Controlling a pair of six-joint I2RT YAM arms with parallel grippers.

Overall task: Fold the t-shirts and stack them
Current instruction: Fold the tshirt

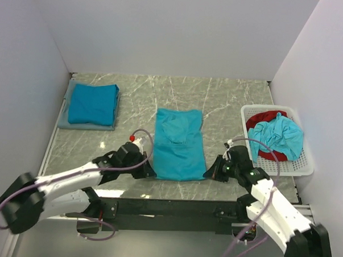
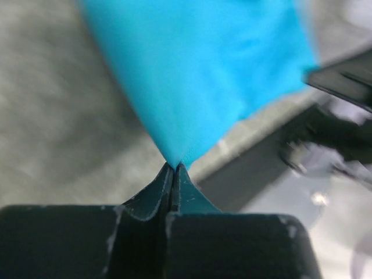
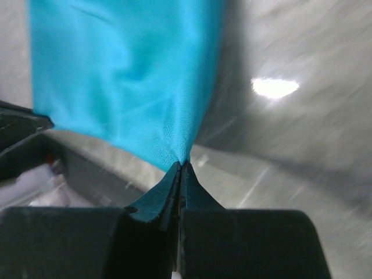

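jaws on both arms are pinched fully together on cloth. the left gripper (image 2: 174, 167) has the near-left corner of the middle t-shirt (image 1: 179, 146) nipped between its tips, and the right gripper (image 3: 181, 165) has the near-right corner the same way. in each wrist view the teal cloth fans out from the closed tips in a tight cone, so only a small bite of fabric is held.

that shirt lies as a long narrow strip in the middle of the tabletop (image 1: 235, 100), one short end by the near edge and the other pointing toward the far edge. a folded t-shirt (image 1: 93, 103) rests in the far left corner on a grey cloth (image 1: 86, 125). a crumpled t-shirt (image 1: 282, 136) sits in the white basket (image 1: 306, 168) at the right edge, lying over a red garment (image 1: 262, 117).

the strip looks light, limp and without any stiffness. it will likely sag between the two grips and drape wherever it is let down. it is already doubled lengthwise, so a thin pinch may catch only the upper layer or slip out under a sharp tug. the two near corners seem the sensible hold. the grippers should probably travel together at equal height, with the near end kept gently taut as it goes over toward the far end.
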